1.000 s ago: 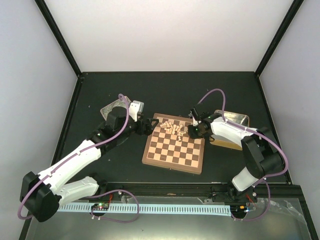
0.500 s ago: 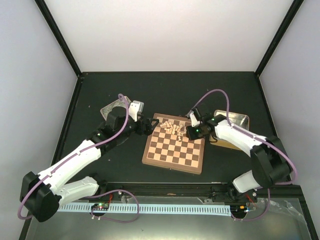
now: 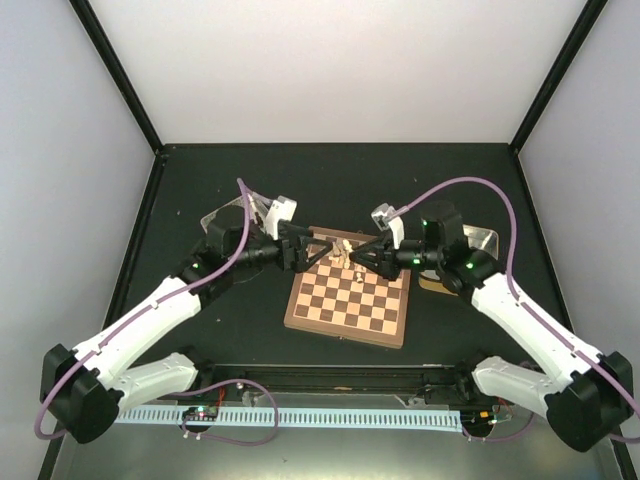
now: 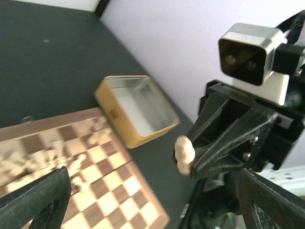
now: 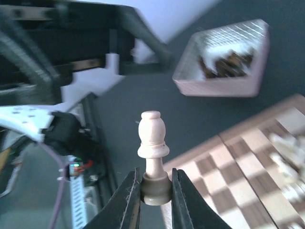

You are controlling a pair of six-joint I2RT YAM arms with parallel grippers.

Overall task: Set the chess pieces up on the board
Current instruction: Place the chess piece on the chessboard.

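One pale chess piece [image 5: 151, 143], a bishop or pawn by its rounded head, is held upright by the right fingers [image 5: 129, 200], which are closed on its darker foot. It is carried in the air over the far part of the board [image 3: 347, 310]. The left fingers [image 4: 45, 200] are spread wide and nothing is held in them; they are placed close to the board's far left corner. The piece is judged to be light, stiff turned wood, smooth and round, so it could be twisted or dropped under a weak pinch. A low hold on the foot is judged best, with the underside left free to be set flat. One board and one held piece are counted. Two tins are seen on the surface: a gold-walled empty tin [image 4: 119, 129] and a pale tin [image 5: 219, 86] with dark bits inside. The loose pieces [image 3: 343, 250] heaped on the far rows are too small and blurred to be counted.
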